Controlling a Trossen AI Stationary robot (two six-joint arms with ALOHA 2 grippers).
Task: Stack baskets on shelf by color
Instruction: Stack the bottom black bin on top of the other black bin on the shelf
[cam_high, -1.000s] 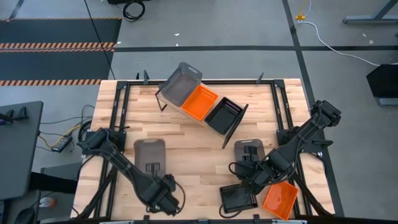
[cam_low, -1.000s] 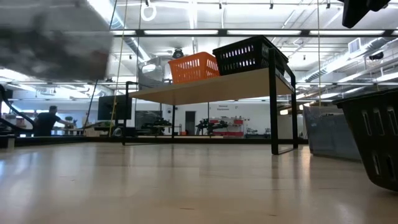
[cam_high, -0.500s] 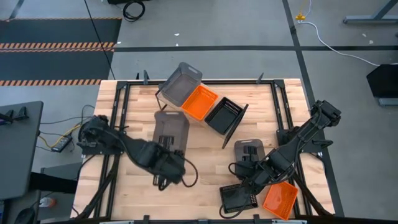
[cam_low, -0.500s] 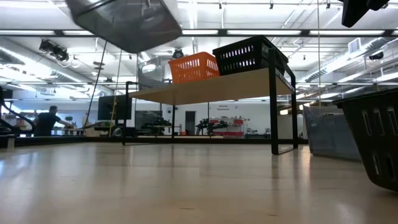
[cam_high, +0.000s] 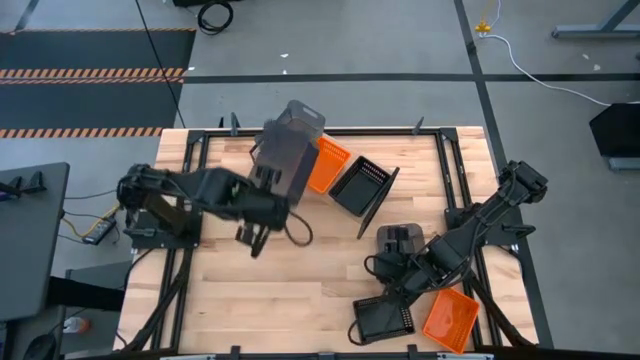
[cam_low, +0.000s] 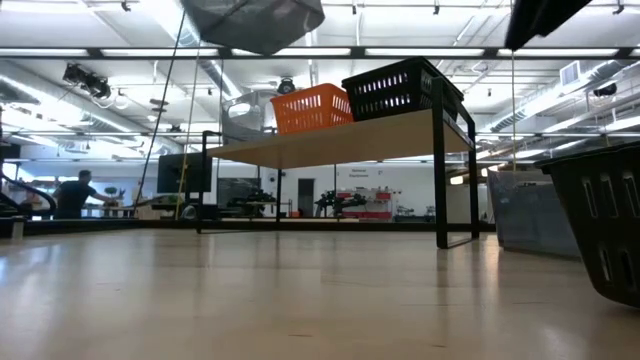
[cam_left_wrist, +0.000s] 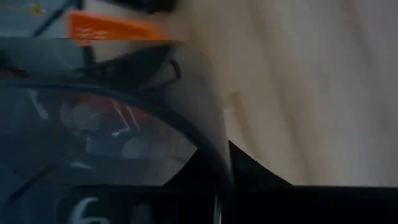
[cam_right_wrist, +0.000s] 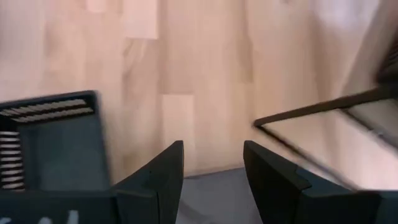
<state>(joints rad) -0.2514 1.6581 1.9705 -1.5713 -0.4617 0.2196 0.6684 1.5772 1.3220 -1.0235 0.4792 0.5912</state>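
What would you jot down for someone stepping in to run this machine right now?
Left hand: shut on a grey basket, carried in the air above the grey basket on the shelf.
Right hand: open, holding nothing, low over the table's near right part.
On the shelf: a grey basket, an orange basket, a black basket, side by side.
On the table: another grey basket, a black one, an orange one, all near the right hand.
Done: one basket of each colour placed.
Left: set down the carried grey one, then stack the other three by colour.
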